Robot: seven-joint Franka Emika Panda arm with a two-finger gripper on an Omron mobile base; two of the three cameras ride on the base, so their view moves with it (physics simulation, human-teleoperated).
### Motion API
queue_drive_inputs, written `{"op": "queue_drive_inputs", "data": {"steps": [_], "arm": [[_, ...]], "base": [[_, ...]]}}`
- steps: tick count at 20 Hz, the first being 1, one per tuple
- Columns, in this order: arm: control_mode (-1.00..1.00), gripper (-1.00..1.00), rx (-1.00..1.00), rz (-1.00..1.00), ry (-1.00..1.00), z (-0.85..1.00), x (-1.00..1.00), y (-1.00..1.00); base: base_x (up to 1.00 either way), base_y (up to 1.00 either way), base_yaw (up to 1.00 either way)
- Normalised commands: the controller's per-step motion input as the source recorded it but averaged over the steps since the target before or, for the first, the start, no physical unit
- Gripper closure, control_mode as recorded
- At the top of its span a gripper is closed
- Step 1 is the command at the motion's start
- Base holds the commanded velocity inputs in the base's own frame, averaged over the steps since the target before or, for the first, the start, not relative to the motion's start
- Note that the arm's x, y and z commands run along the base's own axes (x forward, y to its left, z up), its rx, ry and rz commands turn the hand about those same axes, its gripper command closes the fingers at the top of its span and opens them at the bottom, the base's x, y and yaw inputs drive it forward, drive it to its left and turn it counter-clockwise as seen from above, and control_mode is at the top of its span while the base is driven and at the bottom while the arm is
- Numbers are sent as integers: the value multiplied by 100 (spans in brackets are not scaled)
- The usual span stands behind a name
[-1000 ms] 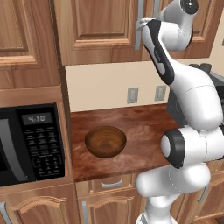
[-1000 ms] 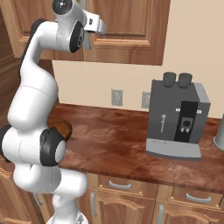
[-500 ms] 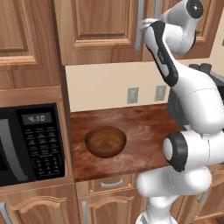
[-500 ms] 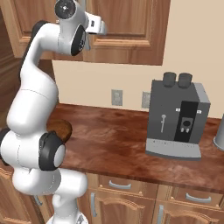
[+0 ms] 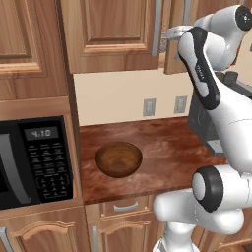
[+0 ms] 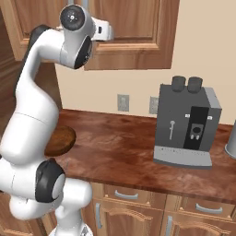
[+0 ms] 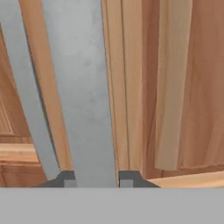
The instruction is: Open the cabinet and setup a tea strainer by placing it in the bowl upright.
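The cabinet (image 5: 110, 29) hangs above the counter. Its right door (image 6: 138, 32) stands slightly ajar, its free edge pulled out from the left door. My gripper (image 5: 163, 45) (image 6: 112, 33) is shut on that door's long grey bar handle (image 7: 81, 96), which fills the gap between my fingertips (image 7: 96, 179). The left door's handle (image 7: 26, 92) runs thinner beside it. The dark wooden bowl (image 5: 118, 158) sits empty on the counter far below the gripper, partly behind my arm in the right base view (image 6: 62, 138). The tea strainer is hidden.
A black microwave (image 5: 34, 162) stands left of the bowl. A grey coffee machine (image 6: 186, 124) occupies the counter's right side, with a metal vessel (image 6: 232, 143) at the far right. Two wall outlets (image 5: 149, 106) sit on the backsplash above the brown counter (image 5: 162, 147).
The hand has drawn back and down a little with the handle, and the right door has swung slightly out from the cabinet front. The bowl has not moved.
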Motion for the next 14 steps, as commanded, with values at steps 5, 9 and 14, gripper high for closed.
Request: {"op": "queue_drive_inputs", "data": {"steps": [5, 9, 14], "arm": [[-100, 100, 9, 7, -1, 36, -75, -68], [-100, 100, 18, 6, 0, 37, -77, -78], [-100, 100, 8, 3, 0, 28, -76, -74]], "base": [[0, 0, 0], [0, 0, 0], [0, 0, 0]]}}
